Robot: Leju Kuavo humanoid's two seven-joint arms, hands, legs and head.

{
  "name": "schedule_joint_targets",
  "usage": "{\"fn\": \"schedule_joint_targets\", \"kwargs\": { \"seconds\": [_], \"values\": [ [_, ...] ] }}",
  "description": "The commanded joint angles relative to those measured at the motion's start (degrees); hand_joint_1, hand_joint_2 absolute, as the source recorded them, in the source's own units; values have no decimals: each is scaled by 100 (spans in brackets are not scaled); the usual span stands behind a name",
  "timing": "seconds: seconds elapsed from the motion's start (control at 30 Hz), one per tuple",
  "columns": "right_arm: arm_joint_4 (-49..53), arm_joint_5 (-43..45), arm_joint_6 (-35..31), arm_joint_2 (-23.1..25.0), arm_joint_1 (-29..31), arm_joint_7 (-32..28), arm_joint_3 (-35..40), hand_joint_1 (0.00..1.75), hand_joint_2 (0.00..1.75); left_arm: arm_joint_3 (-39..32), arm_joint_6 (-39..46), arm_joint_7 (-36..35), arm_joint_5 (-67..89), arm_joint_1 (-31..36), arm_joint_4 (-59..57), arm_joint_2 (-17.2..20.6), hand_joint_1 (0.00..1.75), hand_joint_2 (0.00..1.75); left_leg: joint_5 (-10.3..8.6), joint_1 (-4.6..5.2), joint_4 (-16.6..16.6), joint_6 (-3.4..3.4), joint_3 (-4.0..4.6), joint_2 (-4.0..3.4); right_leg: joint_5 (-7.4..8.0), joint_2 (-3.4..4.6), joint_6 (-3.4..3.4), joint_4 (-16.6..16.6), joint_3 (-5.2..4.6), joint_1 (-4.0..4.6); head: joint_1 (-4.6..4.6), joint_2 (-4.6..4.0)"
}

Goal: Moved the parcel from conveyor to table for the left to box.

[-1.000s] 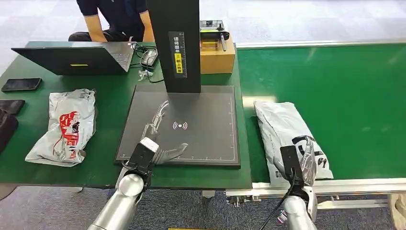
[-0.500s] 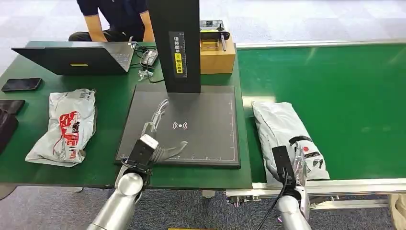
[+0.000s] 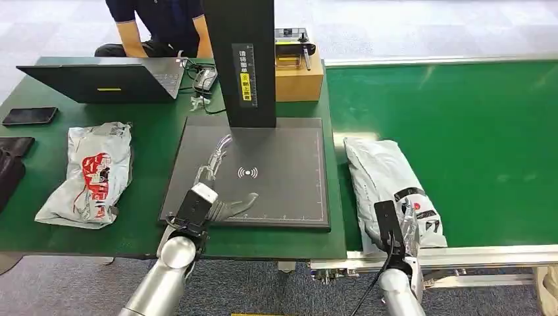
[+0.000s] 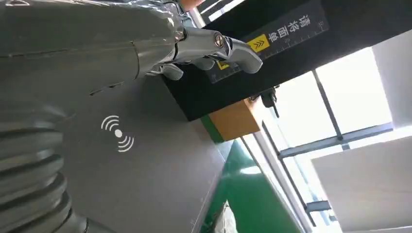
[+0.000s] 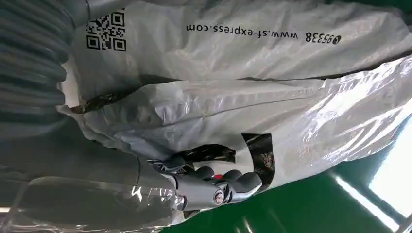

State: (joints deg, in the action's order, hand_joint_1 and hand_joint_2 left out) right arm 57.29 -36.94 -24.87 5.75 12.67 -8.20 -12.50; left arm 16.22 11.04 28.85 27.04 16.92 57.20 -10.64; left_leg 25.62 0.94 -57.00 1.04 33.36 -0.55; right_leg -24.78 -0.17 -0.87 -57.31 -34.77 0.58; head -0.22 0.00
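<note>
A grey-white courier parcel (image 3: 378,171) with black print lies on the green conveyor (image 3: 474,145), close to its left edge. My right hand (image 3: 405,227) is at the parcel's near end. In the right wrist view its open fingers (image 5: 214,189) press against the crinkled parcel (image 5: 272,97), not gripping it. My left hand (image 3: 217,187) hovers over the dark scanner pad (image 3: 283,191) on the green table (image 3: 148,158), fingers stretched out and holding nothing. The left wrist view has those fingers (image 4: 214,46) above the pad (image 4: 145,165).
A second parcel with red print (image 3: 92,174) lies at the table's left. A black scanner column (image 3: 240,59) rises behind the pad, with a cardboard box (image 3: 299,72) beside it. A laptop (image 3: 99,79), a phone (image 3: 29,116) and a seated person (image 3: 158,23) are at the back.
The parcel and my right hand have shifted a little left, toward the table. The hand's fingers have settled lower on the parcel's near end. The left hand has barely moved.
</note>
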Motion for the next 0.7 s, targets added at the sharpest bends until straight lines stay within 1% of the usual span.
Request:
{"fn": "schedule_joint_targets", "kwargs": {
  "seconds": [0.03,0.1,0.13,0.17,0.2,0.23,0.3,0.33,0.37,0.43,0.5,0.53,0.57,0.63,0.67,0.7],
  "values": [
    [-81,63,-2,214,-42,80,-417,0,175,10,-56,-32,53,-12,15,65,0,175,7,-6,11,-18,-31,6,-7,1,11,12,33,2,0,0],
    [-17,58,5,228,-73,92,-437,0,175,5,-57,-26,59,-9,7,63,0,175,4,-4,6,-11,-17,5,-4,-1,7,7,18,2,0,0],
    [9,60,10,239,-78,102,-458,0,175,3,-62,-25,61,-5,4,66,0,175,9,-9,18,-25,-49,12,-10,-3,16,19,51,3,0,0],
    [61,59,21,249,-87,114,-476,0,175,0,-80,-27,56,9,7,66,0,175,4,-5,7,-14,-20,11,-6,-6,8,7,22,2,0,0],
    [61,59,21,249,-87,114,-476,0,175,0,-80,-27,56,9,7,66,0,175,2,-3,5,-11,-13,8,-4,-5,6,6,15,1,0,0],
    [95,35,71,254,-76,159,-497,0,175,-1,-101,-27,57,40,6,69,0,175,5,-5,8,-16,-24,11,-7,-6,10,7,26,1,0,0],
    [105,34,107,259,-49,193,-535,0,175,-8,-115,-30,57,74,5,61,0,175,1,-3,4,-9,-8,7,-2,-4,5,4,9,1,0,0],
    [102,35,142,267,-27,219,-572,0,175,-16,-123,-40,61,93,2,50,0,175,4,-5,8,-15,-24,8,-6,-3,9,9,25,2,0,0],
    [110,14,186,279,-18,246,-608,0,175,-29,-135,-56,70,99,2,40,0,175,2,-2,3,-9,-11,7,-3,-4,6,3,12,0,0,0],
    [126,-14,216,289,-6,270,-636,0,175,-46,-139,-76,87,95,29,22,0,175,4,-5,7,-15,-23,11,-6,-6,10,8,25,1,0,0],
    [133,-28,228,297,-3,278,-647,0,175,-47,-135,-89,103,81,47,17,0,175,2,-3,2,-9,-12,6,-3,-3,6,3,13,1,0,0],
    [135,-40,237,304,-2,285,-659,7,175,-54,-138,-95,111,68,65,13,0,175,7,-7,11,-24,-41,14,-9,-5,16,13,43,2,0,0],
    [137,-63,246,314,2,289,-676,9,175,-68,-143,-102,124,56,76,8,0,175,2,-3,3,-12,-16,9,-4,-5,8,5,18,0,0,0],
    [128,-74,258,320,15,292,-685,17,175,-73,-144,-110,135,44,90,6,0,175,4,-3,5,-14,-23,9,-6,-4,10,5,24,0,0,0],
    [126,-75,263,319,20,292,-688,19,175,-75,-149,-112,138,43,90,5,0,175,3,-3,2,-10,-16,7,-3,-3,7,4,18,1,0,0],
    [126,-75,263,319,20,292,-688,19,175,-75,-149,-112,138,43,90,5,0,175,4,-5,7,-17,-28,10,-5,-4,12,9,31,1,0,0]
  ]
}}
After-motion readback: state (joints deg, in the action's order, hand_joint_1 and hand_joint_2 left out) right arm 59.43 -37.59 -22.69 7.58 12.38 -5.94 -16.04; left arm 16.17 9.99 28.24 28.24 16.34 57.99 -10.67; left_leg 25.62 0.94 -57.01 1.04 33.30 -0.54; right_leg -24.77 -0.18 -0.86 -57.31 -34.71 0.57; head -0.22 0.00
